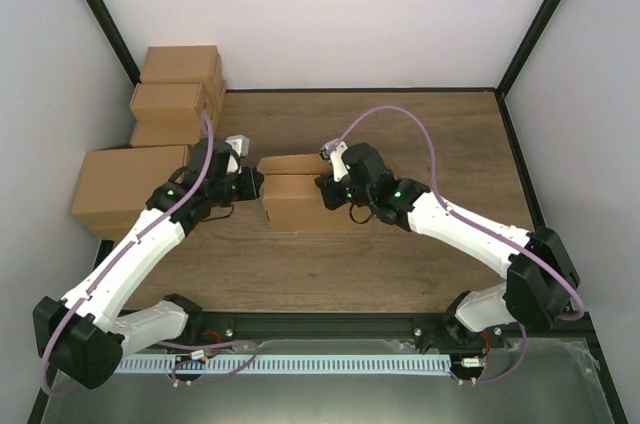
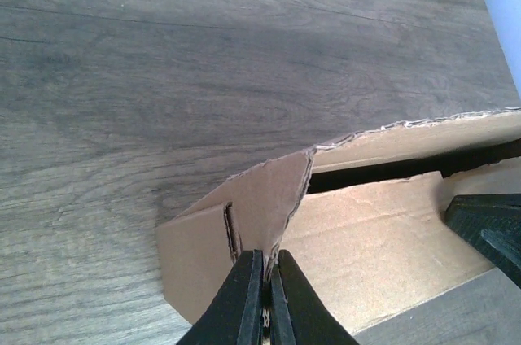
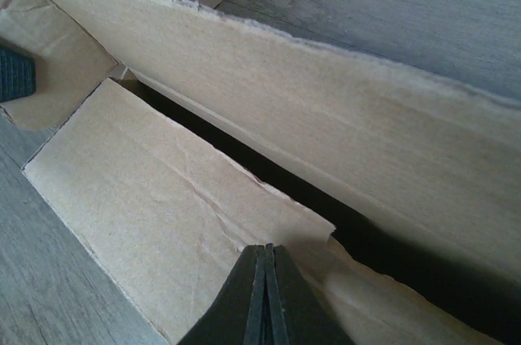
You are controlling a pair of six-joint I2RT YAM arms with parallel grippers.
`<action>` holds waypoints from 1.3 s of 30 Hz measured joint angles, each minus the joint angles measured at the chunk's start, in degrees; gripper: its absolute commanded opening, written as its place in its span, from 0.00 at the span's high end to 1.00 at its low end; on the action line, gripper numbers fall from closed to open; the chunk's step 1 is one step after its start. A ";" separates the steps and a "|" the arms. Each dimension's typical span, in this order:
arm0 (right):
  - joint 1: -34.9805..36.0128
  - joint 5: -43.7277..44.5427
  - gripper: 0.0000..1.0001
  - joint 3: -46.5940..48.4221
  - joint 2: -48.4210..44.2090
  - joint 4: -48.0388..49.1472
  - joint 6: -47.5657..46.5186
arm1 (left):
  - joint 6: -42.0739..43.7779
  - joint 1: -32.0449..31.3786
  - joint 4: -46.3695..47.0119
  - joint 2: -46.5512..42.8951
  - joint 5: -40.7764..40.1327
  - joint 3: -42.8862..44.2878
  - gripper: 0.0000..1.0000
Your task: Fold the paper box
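The paper box (image 1: 295, 199) lies half folded at the table's middle, its long back wall (image 3: 326, 101) raised and a top panel (image 3: 171, 190) folded over. My left gripper (image 2: 273, 268) is shut on the edge of an upright end flap (image 2: 273, 198) at the box's left end. My right gripper (image 3: 267, 249) is shut with nothing between its jaws, its tips at the top panel near the middle of the box's length. In the top view the left gripper (image 1: 258, 184) and right gripper (image 1: 322, 192) flank the box.
Three smaller brown cartons (image 1: 180, 64) (image 1: 170, 102) (image 1: 125, 184) stand stacked along the left wall, close behind my left arm. The wooden table (image 1: 430, 144) spreads to the right and back. Black frame posts mark the enclosure's corners.
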 measured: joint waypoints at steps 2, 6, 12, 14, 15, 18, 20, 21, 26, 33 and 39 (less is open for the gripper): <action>0.11 0.04 0.99 0.00 0.00 0.00 0.15 | -0.39 -1.11 0.26 -0.28 -1.68 -0.37 0.96; 0.26 0.22 0.98 0.00 0.00 0.00 0.35 | -1.14 -3.26 0.28 -0.72 -5.22 -0.94 0.96; 0.55 0.50 0.94 0.00 0.00 0.00 0.63 | -1.57 -4.90 2.03 -1.31 -8.04 -2.60 0.96; 0.57 0.59 0.92 0.00 -0.02 -0.02 0.70 | -1.64 -5.31 2.75 -1.38 -8.92 -3.04 0.96; 0.59 0.63 0.91 0.00 -0.09 -0.07 0.76 | -1.64 -5.46 3.06 -1.38 -9.29 -3.17 0.96; 0.59 0.63 0.88 0.17 -0.92 -1.42 0.74 | -1.60 -5.81 3.54 -1.38 -10.14 -3.39 0.96; 0.59 0.85 0.86 0.35 -2.40 -3.15 0.55 | -1.46 -5.92 3.63 -1.38 -10.56 -3.43 0.96; 0.61 1.25 0.84 0.70 -3.17 -4.52 0.31 | -1.38 -6.03 3.63 -1.38 -10.78 -3.43 0.96; 0.55 4.72 0.62 3.08 -9.33 -8.85 -1.03 | -0.96 -6.12 3.58 -1.36 -11.06 -3.41 0.96; -4.68 13.29 0.37 4.48 -15.69 -14.86 -2.89 | 0.24 -6.16 2.91 -1.25 -11.37 -3.04 0.96; -10.03 14.53 0.32 4.46 -15.13 -19.28 -4.07 | 1.51 -6.19 1.05 -0.59 -11.89 -2.82 0.96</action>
